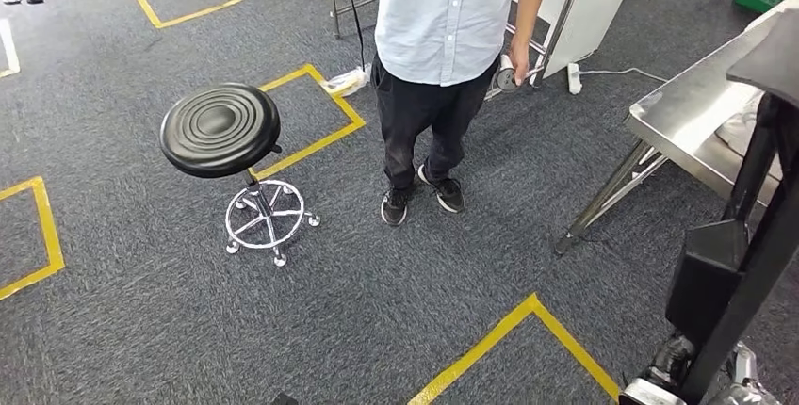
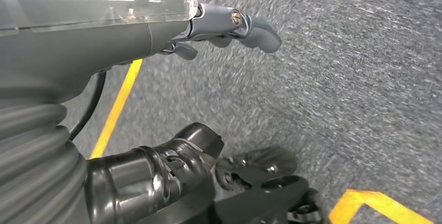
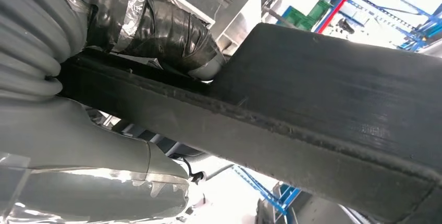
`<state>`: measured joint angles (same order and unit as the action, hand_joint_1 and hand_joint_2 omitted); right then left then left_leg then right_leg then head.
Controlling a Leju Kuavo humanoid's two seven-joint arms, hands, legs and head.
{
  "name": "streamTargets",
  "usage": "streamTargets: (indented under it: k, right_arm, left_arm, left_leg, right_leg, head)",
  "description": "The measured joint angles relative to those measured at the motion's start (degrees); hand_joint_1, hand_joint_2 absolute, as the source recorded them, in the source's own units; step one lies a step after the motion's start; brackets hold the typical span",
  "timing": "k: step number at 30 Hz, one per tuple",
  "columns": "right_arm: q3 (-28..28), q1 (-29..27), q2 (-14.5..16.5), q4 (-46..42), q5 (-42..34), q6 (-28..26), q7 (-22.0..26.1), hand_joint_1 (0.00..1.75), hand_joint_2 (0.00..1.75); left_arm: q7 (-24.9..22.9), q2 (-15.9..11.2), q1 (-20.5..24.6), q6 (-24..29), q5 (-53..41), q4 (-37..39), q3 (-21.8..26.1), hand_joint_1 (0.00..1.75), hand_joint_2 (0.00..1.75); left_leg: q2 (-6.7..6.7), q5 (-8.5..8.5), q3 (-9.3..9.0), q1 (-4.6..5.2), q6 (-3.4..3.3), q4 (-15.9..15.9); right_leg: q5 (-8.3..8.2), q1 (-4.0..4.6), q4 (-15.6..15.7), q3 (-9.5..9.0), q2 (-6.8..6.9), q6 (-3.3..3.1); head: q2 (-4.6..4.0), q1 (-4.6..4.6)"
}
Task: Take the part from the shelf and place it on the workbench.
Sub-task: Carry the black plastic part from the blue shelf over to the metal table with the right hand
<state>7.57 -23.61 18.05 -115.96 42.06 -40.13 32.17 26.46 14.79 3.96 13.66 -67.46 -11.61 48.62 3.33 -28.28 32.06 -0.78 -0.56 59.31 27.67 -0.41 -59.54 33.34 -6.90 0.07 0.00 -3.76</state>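
Note:
The part is a long black bar with wider flat sections, standing nearly upright at the right edge of the head view. My right hand grips it near its lower end. In the right wrist view the part crosses the picture and my right hand's tape-wrapped fingers wrap over it. The steel workbench stands at the right, just behind the part's upper end. My left hand hangs over the grey carpet with its fingers apart and nothing in them.
A person in a light shirt and dark trousers stands ahead at the centre, holding a small object. A black round stool on a chrome base stands to the left. Yellow tape lines mark squares on the carpet.

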Motion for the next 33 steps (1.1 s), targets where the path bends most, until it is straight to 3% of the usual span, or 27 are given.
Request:
streamTargets:
  k: [1,3,5,6,7,8,10,11,12,14,16,18,20,22,23,24,25,27,29,31,33]
  right_arm:
    - [0.01,-0.09,-0.01,-0.01,-0.03,-0.01,0.01,1.75,1.75]
    - [0.01,-0.16,-0.02,-0.02,-0.10,-0.03,0.04,1.75,1.75]
    - [0.00,-0.03,-0.03,0.05,-0.16,-0.03,0.09,1.75,1.75]
    - [0.00,0.01,-0.05,0.10,-0.21,-0.02,0.09,1.75,1.75]
    - [0.00,-0.01,-0.09,0.17,-0.25,-0.02,0.09,1.75,1.75]
    - [0.01,-0.06,-0.14,0.24,-0.29,-0.02,0.08,1.75,1.75]
    - [0.01,-0.09,-0.24,0.34,-0.36,-0.02,0.07,1.75,1.75]
    - [0.01,-0.06,-0.28,0.37,-0.37,-0.02,0.07,1.75,1.75]
    - [0.01,-0.03,-0.31,0.38,-0.39,-0.02,0.07,1.75,1.75]
    - [0.01,0.02,-0.36,0.41,-0.43,-0.02,0.07,1.75,1.75]
    - [0.01,-0.03,-0.39,0.43,-0.47,-0.02,0.05,1.75,1.75]
    - [0.00,-0.06,-0.42,0.43,-0.51,-0.03,0.05,1.75,1.75]
    - [-0.02,0.04,-0.43,0.45,-0.53,-0.04,0.05,1.75,1.75]
    - [-0.05,0.10,-0.44,0.48,-0.54,-0.03,0.05,1.75,1.75]
    - [-0.05,0.09,-0.44,0.52,-0.55,-0.02,0.05,1.75,1.75]
    - [-0.05,0.09,-0.45,0.55,-0.55,-0.02,0.05,1.75,1.75]
    - [-0.05,0.09,-0.45,0.58,-0.55,-0.02,0.05,1.75,1.75]
    - [-0.06,0.17,-0.47,0.62,-0.55,0.00,0.01,1.75,1.75]
    - [-0.08,0.31,-0.51,0.68,-0.55,0.02,-0.09,1.75,1.75]
    - [-0.10,0.35,-0.60,0.74,-0.55,0.02,-0.22,1.75,1.75]
    - [-0.10,0.33,-0.77,0.78,-0.55,0.01,-0.31,1.75,1.75]
  left_arm:
    - [0.21,0.03,0.04,-0.08,0.01,0.00,0.01,0.00,1.75]
    - [0.63,0.05,0.10,-0.34,0.03,0.00,0.02,0.00,1.75]
    - [0.92,0.02,0.10,-0.59,0.04,0.00,0.02,0.00,1.75]
    - [1.00,-0.01,0.02,-0.66,0.04,0.00,0.03,0.00,1.75]
    - [1.06,-0.07,-0.07,-0.72,0.05,0.00,0.04,0.00,1.75]
    - [1.11,-0.13,-0.14,-0.75,0.06,0.00,0.05,0.00,1.75]
    - [1.17,-0.20,-0.14,-0.85,0.05,0.00,0.06,0.00,1.75]
    - [1.18,-0.21,-0.11,-0.93,0.04,0.00,0.06,0.00,1.75]
    - [1.18,-0.21,-0.09,-1.08,0.02,0.00,0.06,0.00,1.75]
    - [1.17,-0.22,-0.02,-1.48,-0.01,0.00,0.06,0.00,1.75]
    - [1.15,-0.23,0.07,-1.74,-0.02,0.00,0.06,0.00,1.75]
    - [1.16,-0.23,0.14,-1.78,-0.02,0.00,0.06,0.00,1.75]
    - [1.17,-0.24,0.12,-1.75,-0.02,0.00,0.06,0.00,1.75]
    - [1.14,-0.28,-0.08,-1.75,-0.02,0.01,0.05,0.00,1.75]
    - [1.13,-0.31,-0.21,-1.75,-0.02,0.01,0.05,0.00,1.75]
    - [1.13,-0.34,-0.29,-1.79,-0.01,0.01,0.05,0.00,1.75]
    - [1.14,-0.37,-0.32,-1.86,0.00,0.01,0.06,0.00,1.75]
    - [1.22,-0.46,-0.33,-2.03,0.04,0.00,0.08,0.00,1.75]
    - [1.29,-0.57,-0.28,-2.21,0.09,0.00,0.11,0.00,1.75]
    - [1.28,-0.62,-0.19,-2.51,0.17,0.01,0.14,0.00,1.75]
    - [1.27,-0.62,-0.09,-2.69,0.23,0.01,0.17,0.00,1.75]
  left_leg:
    - [-0.54,0.17,-0.21,-0.05,-0.35,-0.30]
    - [-1.83,0.53,-0.61,-0.30,-1.07,-1.11]
    - [-3.25,0.56,-0.84,-0.33,-1.43,-1.49]
    - [-4.01,0.46,-0.88,-0.30,-1.47,-1.49]
    - [-4.76,0.32,-0.94,-0.27,-1.47,-1.46]
    - [-5.50,0.16,-1.06,-0.27,-1.42,-1.44]
    - [-6.83,-0.27,-1.57,-0.27,-1.19,-1.42]
    - [-7.38,-0.52,-1.91,-0.22,-0.98,-1.43]
    - [-7.84,-0.78,-2.22,-0.12,-0.69,-1.44]
    - [-8.72,-1.15,-2.70,0.07,-0.05,-1.53]
    - [-9.53,-1.45,-3.16,0.08,0.59,-1.67]
    - [-7.78,-2.83,-2.76,-0.02,1.16,-0.01]
    - [-4.78,-6.23,0.09,-0.11,1.47,6.16]
    - [-3.83,-8.98,4.02,-0.11,1.57,13.59]
    - [-3.77,-8.77,5.09,-0.11,1.55,15.14]
    - [-3.69,-7.32,5.11,-0.11,1.45,14.38]
    - [-3.36,-5.01,4.13,-0.11,1.28,11.49]
    - [-0.99,-0.98,1.30,-0.19,0.81,3.79]
    - [0.87,0.02,-0.03,-0.10,0.43,0.02]
    - [0.16,-0.04,-0.34,0.01,-0.04,-0.45]
    - [-1.17,0.36,-0.84,-0.19,-0.80,-1.18]
  right_leg:
    - [0.03,-0.10,0.03,0.03,-0.16,0.32]
    - [1.42,-0.01,-2.03,0.97,1.89,0.93]
    - [4.66,-0.01,-8.27,4.09,5.10,1.45]
    - [6.03,-0.14,-11.79,6.01,5.88,1.68]
    - [6.52,-0.27,-14.14,7.35,6.27,1.87]
    - [5.88,-0.39,-14.49,7.70,6.52,1.99]
    - [2.06,-0.50,-8.92,5.02,7.46,1.95]
    - [0.47,-0.33,-4.95,2.98,8.80,1.68]
    - [-0.57,-0.09,-1.78,1.36,9.98,1.35]
    - [-0.68,0.43,0.53,0.31,11.14,0.65]
    - [-0.81,0.33,0.73,0.35,9.81,0.06]
    - [-1.11,-0.06,1.29,0.01,8.52,-0.68]
    - [-1.23,-0.17,1.56,-0.18,7.35,-1.27]
    - [-1.15,-0.03,1.46,-0.18,5.90,-1.54]
    - [-1.09,0.03,1.36,-0.21,5.05,-1.58]
    - [-1.03,0.06,1.21,-0.26,4.17,-1.56]
    - [-0.92,0.06,1.02,-0.32,3.33,-1.49]
    - [-0.60,0.10,0.47,-0.19,1.90,-1.17]
    - [-0.42,-0.02,0.08,0.24,0.68,-0.54]
    - [-0.51,-0.19,0.14,0.54,-0.44,0.27]
    - [0.16,-0.13,-0.93,1.08,1.20,0.87]
  head:
    - [0.00,0.01]
    - [0.00,-0.20]
    - [0.00,-0.41]
    - [0.00,-0.40]
    - [0.00,-0.40]
    - [0.00,-0.40]
    - [0.00,-0.40]
    - [0.00,-0.40]
    - [0.00,-0.40]
    - [0.00,-0.39]
    - [0.00,-0.37]
    - [0.00,-0.33]
    - [0.00,-0.31]
    - [0.00,-0.30]
    - [0.00,-0.30]
    - [0.00,-0.30]
    - [0.00,-0.30]
    - [0.00,-0.31]
    - [0.00,-0.31]
    - [0.00,-0.31]
    - [0.00,-0.43]
